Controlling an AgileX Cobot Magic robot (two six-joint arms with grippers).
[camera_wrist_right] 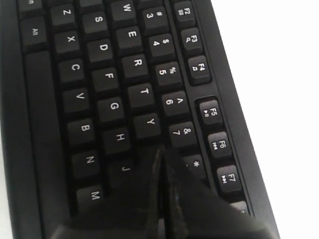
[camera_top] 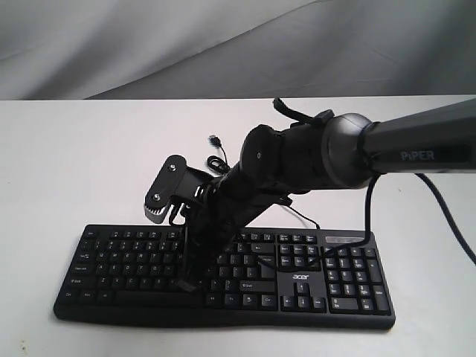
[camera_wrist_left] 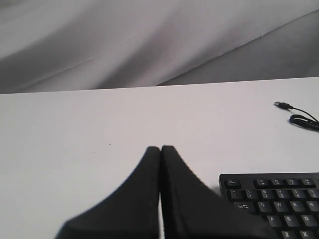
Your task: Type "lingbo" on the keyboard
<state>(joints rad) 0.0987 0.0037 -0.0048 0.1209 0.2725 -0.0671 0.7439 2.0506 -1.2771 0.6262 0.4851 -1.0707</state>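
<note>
On the tabletop (camera_top: 74,163), your keyboard (camera_top: 297,286) lies right under the right claw (camera_wrist_right: 162,155), whose arm (camera_top: 416,145) slants steeply down. That claw is pinched together, empty, tip beside the Y key (camera_wrist_right: 147,124); the left claw (camera_wrist_left: 160,149), likewise closed, hovers near the keyboard's corner.

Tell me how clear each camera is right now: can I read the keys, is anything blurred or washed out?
Exterior view: even light, but the right arm hides the middle of the keyboard; legends too small to read. Left wrist view: the shut left gripper is blurred close to the lens. Right wrist view: legends sharp, right gripper soft, table washed out white.
</note>
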